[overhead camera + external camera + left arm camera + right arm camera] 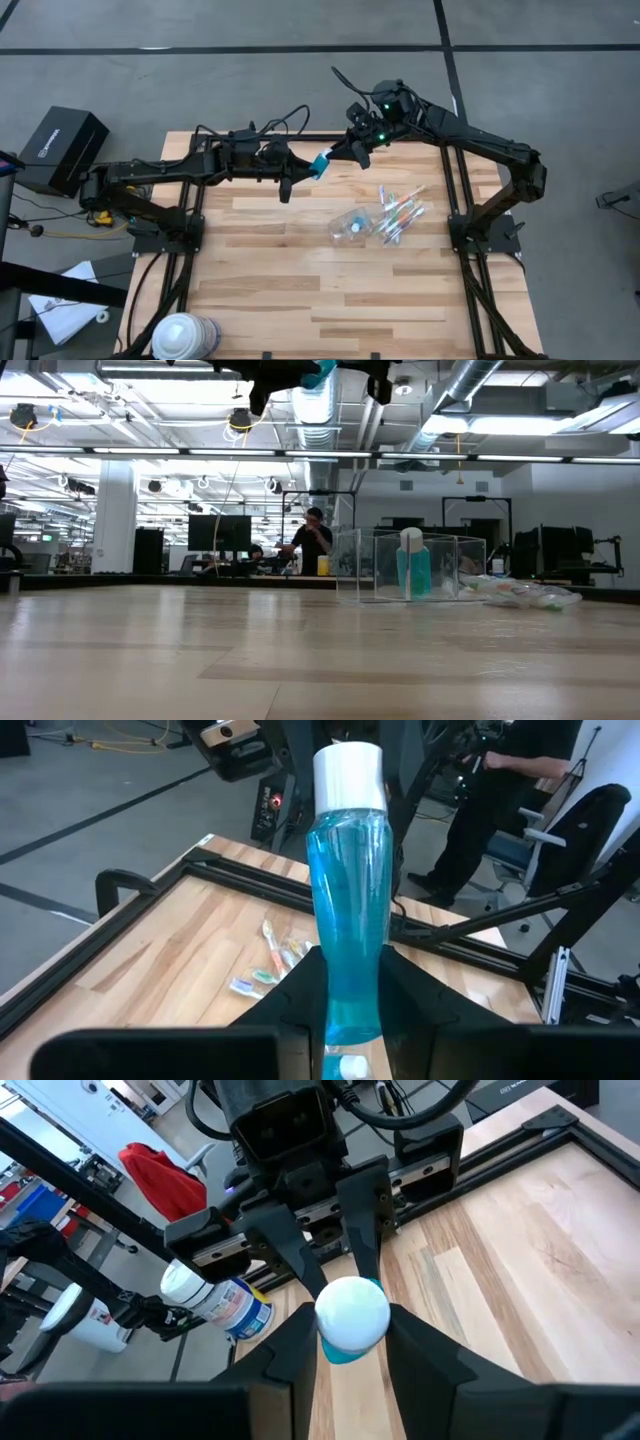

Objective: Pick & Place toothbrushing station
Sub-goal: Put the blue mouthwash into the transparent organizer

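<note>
Toothbrushes just right of cup — touching.

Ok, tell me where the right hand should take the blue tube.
Take the white cap end of the blue tube, coming end-on from opposite the left hand. That hand clamps the flat tail, so only the capped end sticks out free.

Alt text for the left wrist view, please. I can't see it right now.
The left tool grips a blue tube with a white cap, held up above the wooden table. Toothbrushes lie on the table beyond it.
</note>
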Controlling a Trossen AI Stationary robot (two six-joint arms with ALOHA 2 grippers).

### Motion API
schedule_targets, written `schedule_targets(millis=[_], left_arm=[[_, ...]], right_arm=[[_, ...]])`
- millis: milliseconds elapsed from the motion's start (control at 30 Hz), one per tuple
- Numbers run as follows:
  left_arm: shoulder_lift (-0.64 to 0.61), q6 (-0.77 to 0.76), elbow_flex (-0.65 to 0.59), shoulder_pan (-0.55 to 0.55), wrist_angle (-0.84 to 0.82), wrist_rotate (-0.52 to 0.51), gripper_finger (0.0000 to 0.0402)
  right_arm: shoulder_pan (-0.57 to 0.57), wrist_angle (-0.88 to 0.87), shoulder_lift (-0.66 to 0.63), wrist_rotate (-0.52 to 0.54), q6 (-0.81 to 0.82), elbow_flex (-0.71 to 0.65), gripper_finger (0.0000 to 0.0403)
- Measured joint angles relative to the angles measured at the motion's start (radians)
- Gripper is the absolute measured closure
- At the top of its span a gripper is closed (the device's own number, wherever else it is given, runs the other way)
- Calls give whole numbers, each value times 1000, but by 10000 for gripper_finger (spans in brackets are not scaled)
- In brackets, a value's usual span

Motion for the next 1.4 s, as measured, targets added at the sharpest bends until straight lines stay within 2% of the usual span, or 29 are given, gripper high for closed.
schedule_targets(millis=[100, 233, 467, 733, 1000, 1200, 1300, 1400], left_arm=[[0, 0, 0, 4, 0, 7, 344], [2, -8, -1, 5, -10, 9, 342], [6, -13, -3, 4, -18, 39, 312], [4, -8, 0, 5, -25, 37, 321], [4, 4, 0, 33, -25, 87, 263], [4, 34, 2, 45, -24, 78, 229], [4, 38, 2, 60, -33, 71, 218], [4, 42, 2, 85, -34, 72, 214]], right_arm=[[0, 7, 9, -1, 0, 0, 303], [3, 9, 20, 0, -17, 0, 327], [7, 49, 48, -3, -47, 2, 331], [-2, 63, 48, -7, -49, 1, 334], [-11, 69, 50, -5, -57, 1, 337], [-37, 65, 43, -11, -69, 1, 339], [-55, 58, 30, -17, -76, -1, 398], [-77, 53, 12, -22, -80, 0, 399]])
